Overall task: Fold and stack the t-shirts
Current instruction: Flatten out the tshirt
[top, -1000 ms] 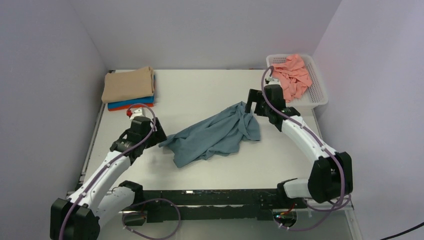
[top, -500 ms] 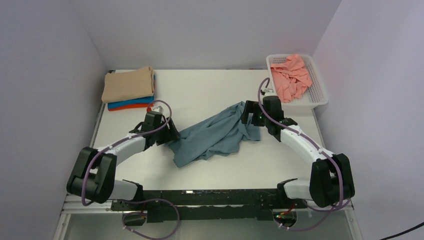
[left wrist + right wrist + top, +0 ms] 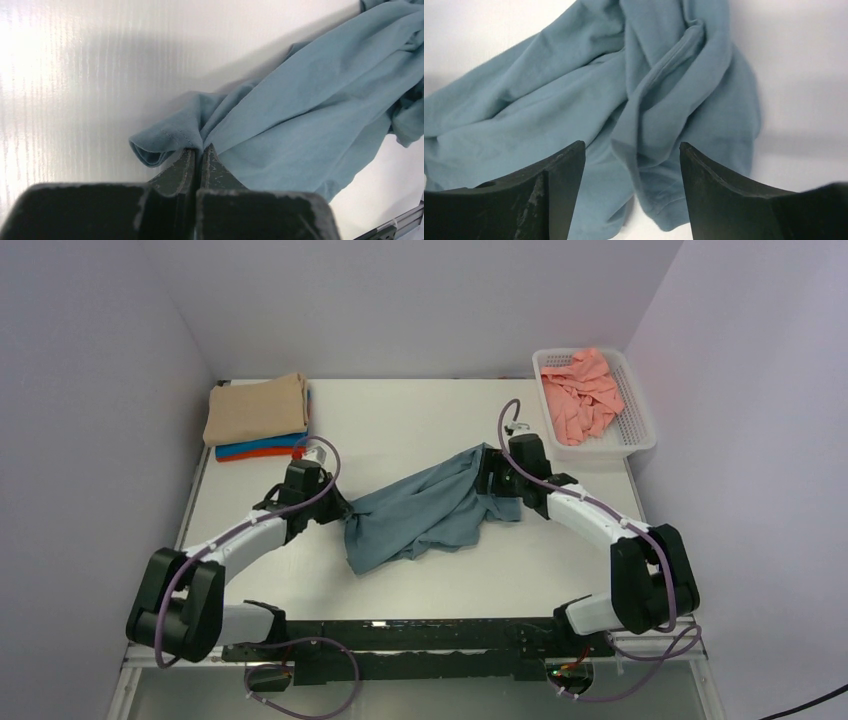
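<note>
Three folded tees [image 3: 256,412] are sitting stacked upper left; left gripper [image 3: 199,152] is pinching crumpled teal-grey cloth tee [image 3: 430,508], right gripper [image 3: 631,150] gaping wide; salmon-pink tee [image 3: 580,395] waiting.

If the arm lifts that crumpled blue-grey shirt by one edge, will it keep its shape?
Probably not: the teal-grey t-shirt lies in soft folds, so it should droop from wherever it's pinched. It looks thin, so likely light. The left gripper holds only a hem edge, so the rest may drag across the table.

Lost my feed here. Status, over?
Left gripper shut on teal t-shirt edge. Right gripper open over its other end. Basket, folded stack off to the sides.
</note>
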